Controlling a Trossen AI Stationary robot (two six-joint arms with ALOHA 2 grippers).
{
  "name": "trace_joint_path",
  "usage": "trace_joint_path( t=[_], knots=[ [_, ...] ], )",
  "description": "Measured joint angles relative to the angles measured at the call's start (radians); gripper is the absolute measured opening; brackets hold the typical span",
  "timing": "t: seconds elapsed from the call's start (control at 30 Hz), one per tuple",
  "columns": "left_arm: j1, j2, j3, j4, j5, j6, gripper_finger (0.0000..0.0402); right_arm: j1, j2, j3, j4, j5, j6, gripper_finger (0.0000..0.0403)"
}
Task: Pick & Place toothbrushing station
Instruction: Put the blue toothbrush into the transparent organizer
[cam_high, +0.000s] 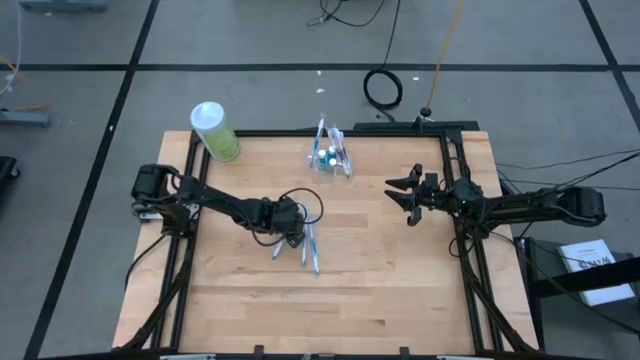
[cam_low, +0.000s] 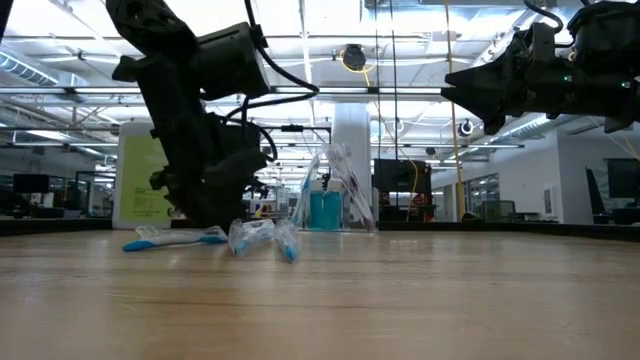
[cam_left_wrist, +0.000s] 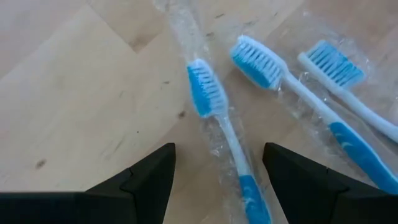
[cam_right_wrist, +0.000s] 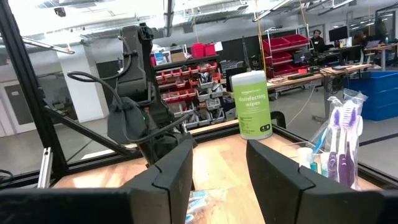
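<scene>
The left gripper (cam_high: 293, 232) is reaching down to the table (cam_high: 400, 290) near its middle, fingers (cam_left_wrist: 149, 183) spread open and straddling one wrapped toothbrush (cam_left_wrist: 217, 124) without closing on it. The left arm is stretching in from the table's left edge, its wrist bent steeply downward over the loose brushes (cam_high: 308, 245).

Three loose brushes are lying flat on the wood just beside the left gripper, on the side away from the cup (cam_high: 327, 160). Each is blue and white, with blue bristles, and is sealed in a clear, crinkled wrapper. In the left wrist view the two outer brushes (cam_left_wrist: 298, 93) are lying side by side, near the straddled one but apart from it.

The cup is standing upright near the table's far edge, well apart from the left gripper. It is clear plastic and is holding wrapped purple and white brushes (cam_right_wrist: 344, 134) standing on end, with small tubes (cam_high: 325, 157) low inside it.

The right gripper (cam_high: 408, 195) is hovering above the table to the right of the cup, fingers parted and holding nothing; its arm is extending in from the right edge.

A green wipes canister (cam_high: 215, 131) with a white cap is standing at the far left corner, left of the cup.
</scene>
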Motion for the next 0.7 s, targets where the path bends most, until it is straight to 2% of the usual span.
trace_joint_path(
  t=[0.13, 0.2, 0.3, 0.57, 0.63, 0.7],
  knots=[
    [0.002, 0.025, 0.002, 0.007, -0.003, 0.002, 0.0253, 0.000, 0.000, 0.000, 0.000, -0.001, 0.000, 0.0141],
    [0.002, 0.027, 0.002, 0.005, 0.001, -0.003, 0.0238, 0.000, 0.000, 0.000, 0.000, -0.001, 0.000, 0.0141],
    [0.001, 0.027, 0.001, 0.005, 0.004, -0.003, 0.0191, 0.000, 0.000, 0.000, 0.000, 0.000, 0.000, 0.0141],
    [0.020, 0.025, 0.000, 0.000, 0.077, 0.020, 0.0030, 0.000, 0.000, 0.000, 0.000, 0.000, 0.000, 0.0141],
    [0.025, 0.024, 0.000, 0.000, 0.081, 0.044, 0.0012, 0.000, 0.000, 0.000, 0.000, 0.000, 0.000, 0.0141],
    [0.026, 0.005, -0.002, -0.007, 0.084, 0.085, 0.0014, 0.000, 0.000, 0.000, 0.000, 0.000, 0.000, 0.0141]
  ],
)
